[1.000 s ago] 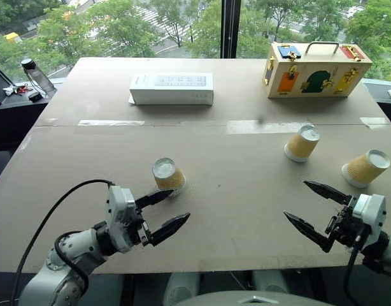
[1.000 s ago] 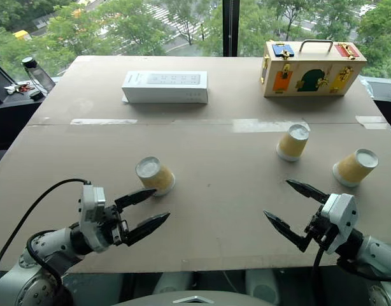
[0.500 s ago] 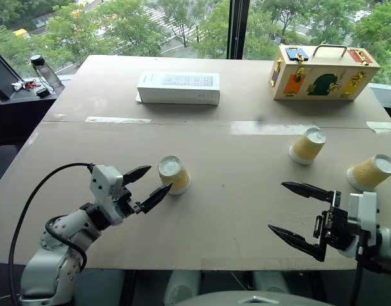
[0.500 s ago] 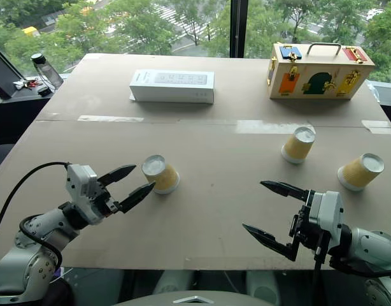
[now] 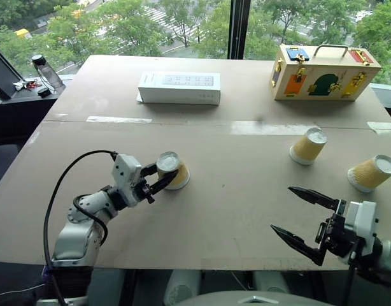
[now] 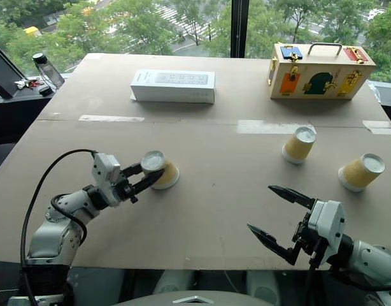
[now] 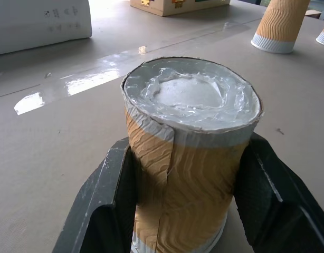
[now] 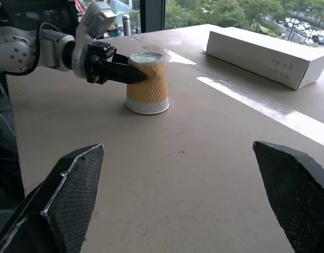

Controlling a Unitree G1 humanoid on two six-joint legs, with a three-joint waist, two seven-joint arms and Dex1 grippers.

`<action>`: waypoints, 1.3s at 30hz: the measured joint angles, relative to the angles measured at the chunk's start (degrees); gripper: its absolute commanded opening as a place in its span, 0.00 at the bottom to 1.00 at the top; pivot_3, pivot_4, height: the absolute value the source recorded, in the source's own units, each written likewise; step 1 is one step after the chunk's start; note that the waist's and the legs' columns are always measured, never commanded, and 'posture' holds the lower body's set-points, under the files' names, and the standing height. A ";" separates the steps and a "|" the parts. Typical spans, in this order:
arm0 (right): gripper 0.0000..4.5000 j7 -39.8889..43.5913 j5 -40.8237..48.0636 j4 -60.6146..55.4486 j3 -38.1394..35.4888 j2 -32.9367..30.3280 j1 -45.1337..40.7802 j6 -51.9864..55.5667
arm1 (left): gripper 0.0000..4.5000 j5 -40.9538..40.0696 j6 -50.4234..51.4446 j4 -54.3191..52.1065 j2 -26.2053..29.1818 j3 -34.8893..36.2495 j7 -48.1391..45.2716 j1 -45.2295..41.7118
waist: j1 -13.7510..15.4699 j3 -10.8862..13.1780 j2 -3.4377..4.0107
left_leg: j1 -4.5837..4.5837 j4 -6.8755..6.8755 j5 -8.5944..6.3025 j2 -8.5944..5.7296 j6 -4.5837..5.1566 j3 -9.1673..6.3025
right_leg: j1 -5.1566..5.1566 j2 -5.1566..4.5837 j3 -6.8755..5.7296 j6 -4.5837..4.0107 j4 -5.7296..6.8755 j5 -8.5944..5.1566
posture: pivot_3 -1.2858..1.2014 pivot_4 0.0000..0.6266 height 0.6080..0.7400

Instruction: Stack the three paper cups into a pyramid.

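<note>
Now the left gripper is closed around the cup standing upside down at nine o'clock. Right gripper is wide open and empty, at five o'clock.

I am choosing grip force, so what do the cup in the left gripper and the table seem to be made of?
Cup: apparently paper, with a matte ribbed yellow-tan sleeve and a visible seam; its upturned white base looks glossy and crinkled. Table: probably matte brown cardboard or fibreboard, joined by shiny tape strips.
</note>
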 measured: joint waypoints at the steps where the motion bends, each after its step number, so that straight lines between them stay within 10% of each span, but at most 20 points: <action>1: 1.00 -0.30 -0.43 -0.05 -0.02 0.20 0.19 -0.24 | 0.47 0.06 -0.11 1.10 -0.03 -0.42 -0.55 -1.18 | -0.11 0.00 0.00 | 0.00 0.00 0.00 0.00 0.00 0.01 | 0.01 0.00 0.01 -0.01 0.00 0.01 | 0.52 0.24 1.00; 20: 1.00 -7.20 -3.94 -4.01 -0.14 3.11 5.18 -1.09 | 0.47 8.50 -5.00 22.77 -9.99 -11.10 -5.61 -23.96 | -0.19 0.00 -0.01 | -0.01 0.02 0.00 -0.05 0.00 -0.06 | 0.03 0.01 -0.01 0.20 0.03 0.15 | 0.52 0.24 1.00; 26: 1.00 -8.93 -4.28 -4.01 -0.02 3.11 4.64 -0.54 | 0.98 9.27 -7.49 25.01 -10.95 -12.34 -7.58 -24.33 | -0.17 0.00 0.00 | -0.02 0.02 0.00 -0.05 0.00 -0.07 | 0.04 0.01 -0.01 0.18 0.03 0.17 | 0.52 0.24 1.00; 39: 1.00 -22.50 -8.11 -1.55 0.05 5.17 -8.82 10.58 | 0.98 -4.60 6.71 0.62 -4.39 -2.35 -5.56 -13.57 | -1.44 0.01 0.03 | -0.01 0.02 0.01 -0.04 0.00 -0.14 | 0.02 -0.01 -0.03 0.10 0.08 0.14 | 0.52 0.24 1.00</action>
